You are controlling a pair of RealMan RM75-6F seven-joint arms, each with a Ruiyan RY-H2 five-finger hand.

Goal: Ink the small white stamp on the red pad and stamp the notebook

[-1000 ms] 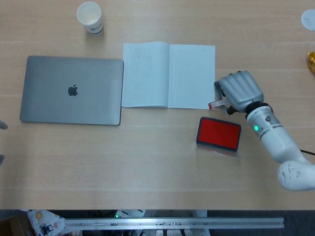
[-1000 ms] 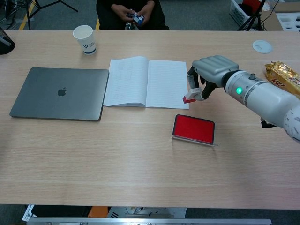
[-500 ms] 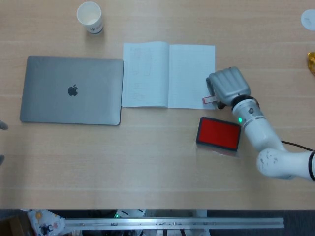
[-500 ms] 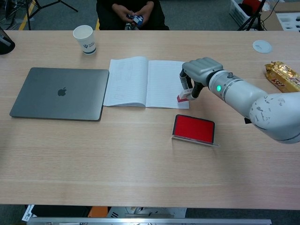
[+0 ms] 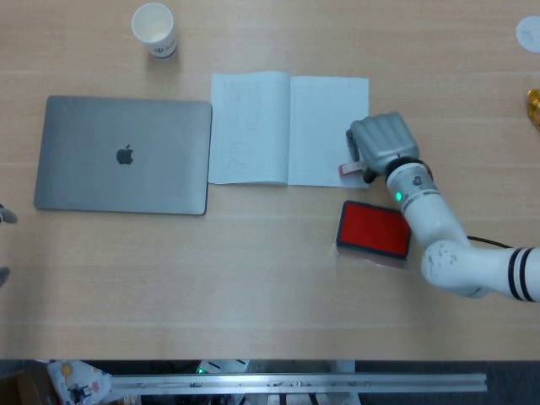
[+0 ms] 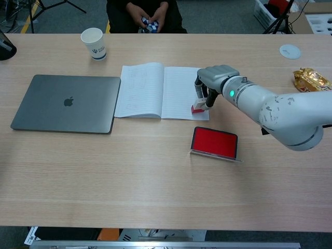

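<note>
My right hand [image 5: 381, 145] [image 6: 215, 83] grips the small white stamp [image 6: 198, 99] [image 5: 350, 167], whose red base sits low over the bottom right corner of the open notebook [image 5: 288, 128] [image 6: 162, 91]. I cannot tell whether the base touches the page. The red ink pad [image 5: 375, 229] [image 6: 214, 142] lies open on the table just in front of the notebook's right page, below the hand. My left hand's fingertips show at the left edge of the head view.
A closed grey laptop [image 5: 123, 154] [image 6: 65, 102] lies left of the notebook. A white paper cup [image 5: 154, 29] [image 6: 94, 43] stands at the back left. A gold snack packet [image 6: 311, 84] and a white round lid [image 6: 290, 51] sit at the far right. A person sits behind the table.
My right hand has carried the stamp leftward and down, from beside the notebook's right edge onto its lower right corner. The forearm has swung in behind it.
</note>
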